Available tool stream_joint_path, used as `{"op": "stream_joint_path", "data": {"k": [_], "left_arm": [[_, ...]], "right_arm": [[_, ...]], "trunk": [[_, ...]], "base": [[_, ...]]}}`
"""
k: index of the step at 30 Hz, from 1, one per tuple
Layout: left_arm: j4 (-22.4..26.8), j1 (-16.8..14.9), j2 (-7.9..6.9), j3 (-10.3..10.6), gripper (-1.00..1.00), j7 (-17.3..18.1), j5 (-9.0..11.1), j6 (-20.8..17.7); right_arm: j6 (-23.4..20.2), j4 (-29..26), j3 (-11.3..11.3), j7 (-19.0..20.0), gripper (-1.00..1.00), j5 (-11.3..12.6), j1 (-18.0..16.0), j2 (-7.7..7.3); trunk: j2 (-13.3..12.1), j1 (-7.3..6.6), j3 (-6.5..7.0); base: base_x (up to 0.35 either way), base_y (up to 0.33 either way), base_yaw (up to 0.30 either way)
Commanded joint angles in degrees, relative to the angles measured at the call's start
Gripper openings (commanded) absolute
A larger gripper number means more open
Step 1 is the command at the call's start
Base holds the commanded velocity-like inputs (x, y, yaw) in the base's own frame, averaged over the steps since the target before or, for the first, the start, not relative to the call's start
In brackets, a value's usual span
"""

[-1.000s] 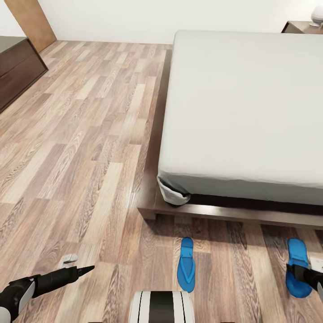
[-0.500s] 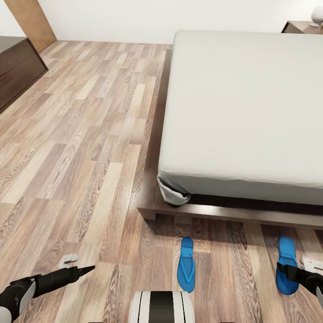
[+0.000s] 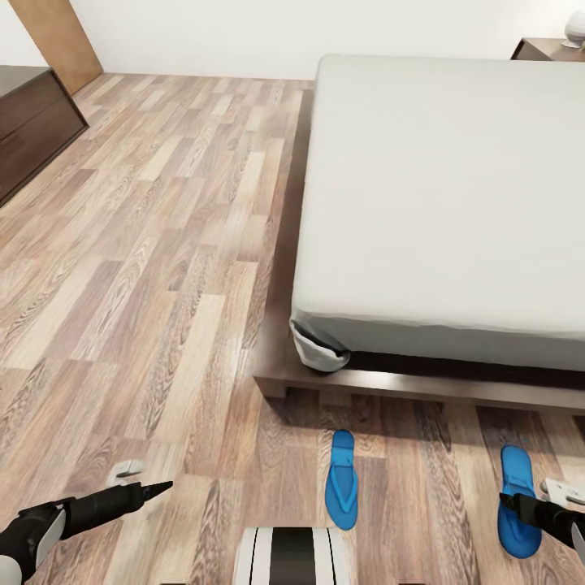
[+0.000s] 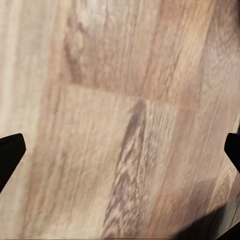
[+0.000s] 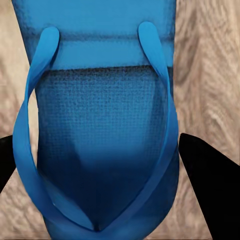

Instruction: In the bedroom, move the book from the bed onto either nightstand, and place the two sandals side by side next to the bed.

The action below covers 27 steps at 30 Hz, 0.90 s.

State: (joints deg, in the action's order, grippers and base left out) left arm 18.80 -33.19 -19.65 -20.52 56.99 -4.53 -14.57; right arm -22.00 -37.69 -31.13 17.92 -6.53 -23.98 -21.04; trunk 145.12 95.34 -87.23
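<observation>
Right sandal [image 3: 517, 500]: held in the right hand above the floor [image 3: 146, 268] before the bed's foot, toward its right side, toe toward the robot; in the right wrist view its straps [image 5: 42, 100] and sole lie between the two dark fingertips
Left sandal [image 3: 342, 479]: flat on the floor near the bed's left foot corner, roughly parallel to the other, well apart from it
Right hand [image 3: 520, 507]: holding the right sandal, fingers [image 5: 207, 175] to either side of it
Left hand [image 3: 154, 489]: low over bare floor at the robot's left, tip pointing right; in the left wrist view its fingertips [image 4: 10, 155] sit wide apart, open, nothing between
Bed [image 3: 455, 187]: pale mattress on a dark frame
Nightstand [image 3: 544, 49]: far corner beside the bed head
Dresser [image 3: 32, 122]: dark, at far left
</observation>
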Motion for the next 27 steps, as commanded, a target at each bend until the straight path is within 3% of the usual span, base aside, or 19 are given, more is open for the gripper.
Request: {"op": "stream_joint_path", "data": {"k": [1, 18, 27], "left_arm": [[0.03, -0.04, 0.05, -0.48, 1.0, 0.31, -0.48, -0.45], [-0.34, -0.04, 0.04, -0.48, 1.0, 0.31, -0.48, -0.46], [-0.35, -0.04, 0.02, -0.5, 1.0, 0.31, -0.48, -0.46]], "right_arm": [[-0.3, -0.12, -0.32, 0.44, -1.0, -0.59, -0.02, 0.04], [-0.32, -0.1, -0.27, 0.36, -1.0, -0.59, -0.01, 0.04], [-0.32, -0.14, -0.28, 0.36, -1.0, -0.59, -0.02, 0.04]], "trunk": [[0.01, -0.01, -0.03], [0.01, -0.01, -0.03], [0.01, -0.01, -0.03]], "base": [[0.0, 0.256, 0.0], [0.003, 0.287, 0.0], [0.187, 0.269, 0.0]]}}
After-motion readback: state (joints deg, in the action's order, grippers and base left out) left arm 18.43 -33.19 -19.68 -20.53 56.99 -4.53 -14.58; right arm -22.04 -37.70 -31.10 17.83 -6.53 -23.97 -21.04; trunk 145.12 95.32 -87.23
